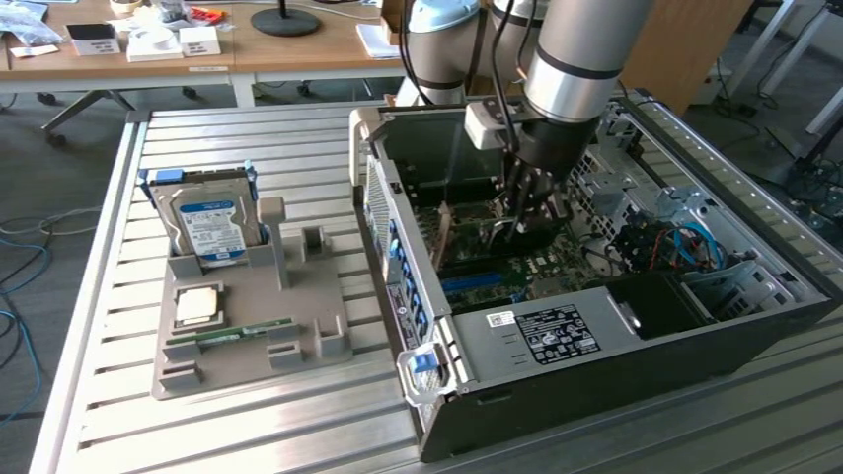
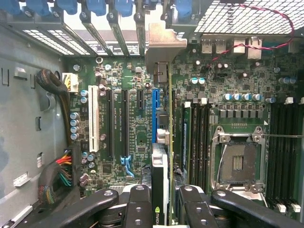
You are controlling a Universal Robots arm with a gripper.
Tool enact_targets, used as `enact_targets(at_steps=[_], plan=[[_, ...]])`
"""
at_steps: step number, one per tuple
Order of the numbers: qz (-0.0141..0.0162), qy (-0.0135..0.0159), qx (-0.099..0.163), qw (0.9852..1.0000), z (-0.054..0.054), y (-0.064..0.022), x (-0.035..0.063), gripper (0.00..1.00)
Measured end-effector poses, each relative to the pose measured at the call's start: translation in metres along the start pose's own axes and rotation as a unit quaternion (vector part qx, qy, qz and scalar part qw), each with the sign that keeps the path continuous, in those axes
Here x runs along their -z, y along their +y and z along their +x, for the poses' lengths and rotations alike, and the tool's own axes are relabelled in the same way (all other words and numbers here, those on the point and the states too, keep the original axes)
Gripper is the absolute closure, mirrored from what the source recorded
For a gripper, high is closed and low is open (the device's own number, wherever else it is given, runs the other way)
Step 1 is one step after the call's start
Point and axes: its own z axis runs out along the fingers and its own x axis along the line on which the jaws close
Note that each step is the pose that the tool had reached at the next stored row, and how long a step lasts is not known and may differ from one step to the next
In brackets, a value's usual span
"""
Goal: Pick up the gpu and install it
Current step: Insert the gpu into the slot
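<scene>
Firstly, at the exterior view's left, on the slatted metal tabletop (image 1: pixel 106 415): a grey moulded holder (image 1: pixel 310 341) carrying a silver hard drive with a blue-white label (image 1: pixel 211 222) and a narrow green RAM strip (image 1: pixel 244 331). Toward the exterior view's right: an open black computer case (image 1: pixel 633 385). Inside it, the tool (image 2: pixel 165 209) is partly closed and clamped on the thin green circuit-card gpu (image 2: pixel 160 175), held edge-on directly beneath. The card's long axis runs parallel to the blue motherboard slot (image 2: pixel 155 114), just beside it, with its silver end bracket (image 2: pixel 164 47) toward the case's rear openings.
</scene>
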Motion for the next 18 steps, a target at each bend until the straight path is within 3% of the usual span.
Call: enact_targets(at_steps=[18], plan=[[0.0001, -0.0002, 0.000, 1.0000, 0.0031, 0.0036, -0.0030, 0.73]])
